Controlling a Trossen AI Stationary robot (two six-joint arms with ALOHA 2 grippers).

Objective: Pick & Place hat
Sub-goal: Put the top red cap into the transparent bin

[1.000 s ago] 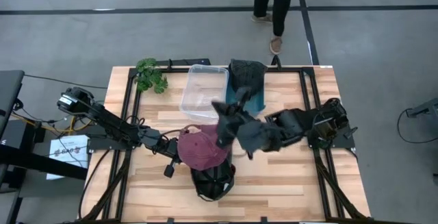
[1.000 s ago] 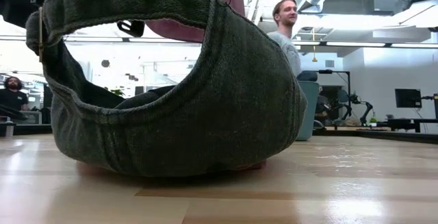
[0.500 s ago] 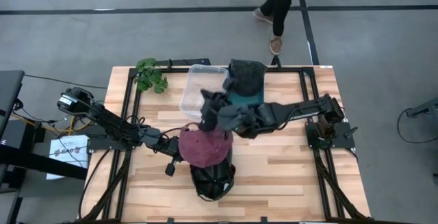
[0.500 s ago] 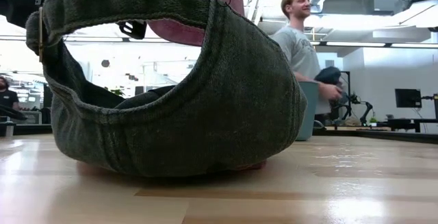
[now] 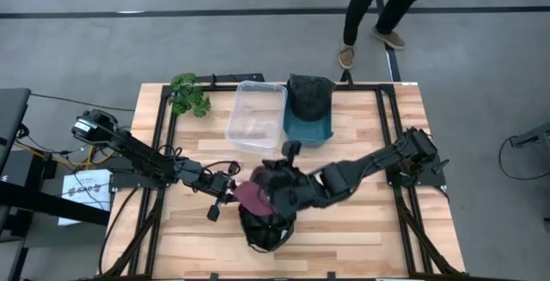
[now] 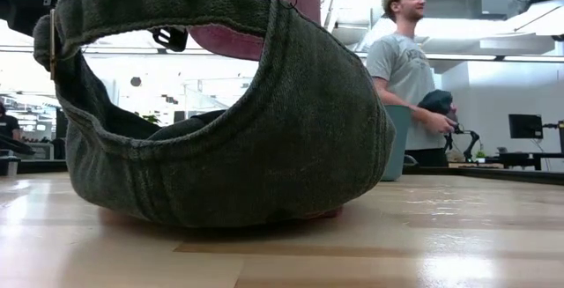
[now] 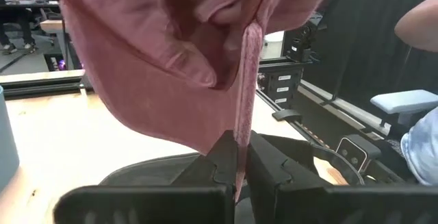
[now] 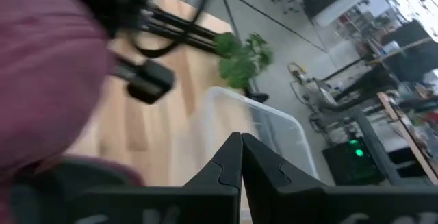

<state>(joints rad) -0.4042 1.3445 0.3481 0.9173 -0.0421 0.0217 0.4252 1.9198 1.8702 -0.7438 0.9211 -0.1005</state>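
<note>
Maroon hat [image 5: 252, 197] hangs from the left gripper [image 5: 230, 190], whose jaws are pressed together on a fold of the hat's fabric; the left wrist view shows the cloth [image 7: 185, 66] pinched between the two dark fingers [image 7: 222, 157] and spreading out above them. Directly beneath the held hat, a dark green hat [image 5: 266, 225] lies upside down on the wooden surface [image 5: 361, 238], near its front edge; the low view shows its strap and inner band [image 6: 220, 112] filling most of the frame, with a strip of the maroon hat [image 6: 256, 33] showing above it.

The right gripper [image 5: 277, 185] reaches in from the opposite side and sits just beside the maroon hat, over its far edge. In the right wrist view its fingers [image 8: 241, 157] meet at the tips with nothing visible between them, the maroon cloth [image 8: 48, 80] lying off to one side.

Beyond both jaws, toward the back of the surface, a clear plastic bin [image 5: 256, 114] stands just beside a teal bin [image 5: 308, 125] with another dark hat [image 5: 309, 94] resting on it. A small green plant [image 5: 189, 94] sits at the back corner on the left arm's side. A person [image 6: 410, 81] stands behind the surface, holding a dark object [image 6: 438, 103].
</note>
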